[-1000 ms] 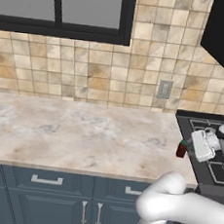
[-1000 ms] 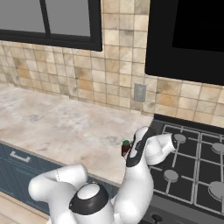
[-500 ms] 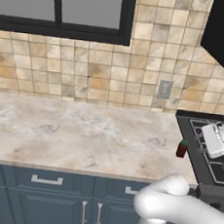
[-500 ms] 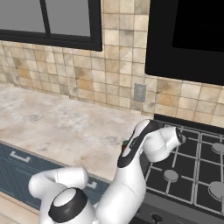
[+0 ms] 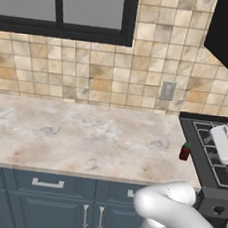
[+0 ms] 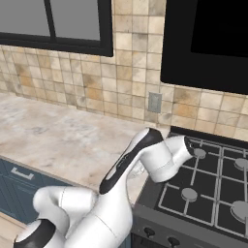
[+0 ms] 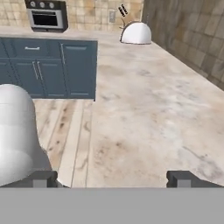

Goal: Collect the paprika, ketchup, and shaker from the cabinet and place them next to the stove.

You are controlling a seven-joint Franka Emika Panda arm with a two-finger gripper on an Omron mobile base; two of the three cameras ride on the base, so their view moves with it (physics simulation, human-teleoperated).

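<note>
One of three items looks delivered: I see the paprika (image 5: 185,151) standing upright on the counter (image 5: 84,135), just beside the stove (image 5: 207,146). To its right, my gripper (image 7: 113,178) hangs over the burners, jaws spread wide, holding nothing. I judge ketchup and shaker are left to fetch.

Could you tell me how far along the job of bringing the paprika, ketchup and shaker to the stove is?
Done: the small dark red paprika jar with a green lid stands on the beige marbled counter, beside the black stove. In hand: nothing; the gripper is open, its fingers set wide apart over the counter. Left: the ketchup and shaker are not beside the stove yet.
</note>
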